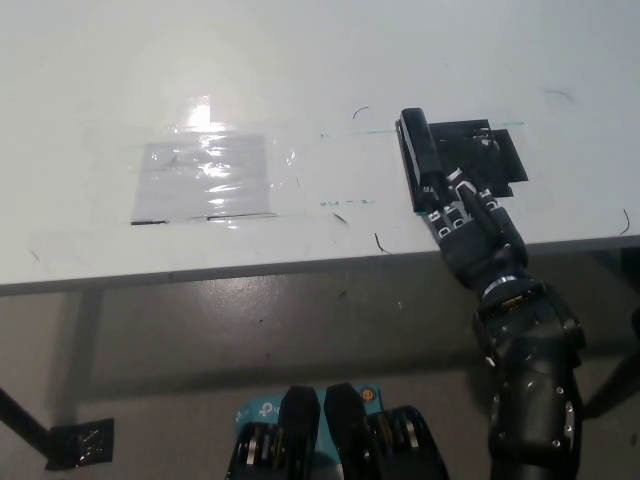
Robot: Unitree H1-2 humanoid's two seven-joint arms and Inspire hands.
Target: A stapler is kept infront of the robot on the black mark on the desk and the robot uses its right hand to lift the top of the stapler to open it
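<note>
A clear, glossy tape patch point(205, 178) lies on the left part of the white desk point(300, 70), roughly rectangular, with a bright glare spot point(200, 110) just above its upper edge. A wider, fainter outline of clear film surrounds the patch and reaches toward the front edge of the desk. Small dark pen squiggles point(379, 243) are scattered on the surface, some near the front edge and others point(360, 111) farther back. Short teal marks point(345, 203) sit between the patch and the squiggles. Below the desk edge is grey floor point(250, 320), with a black tape square point(80, 443) at lower left.
</note>
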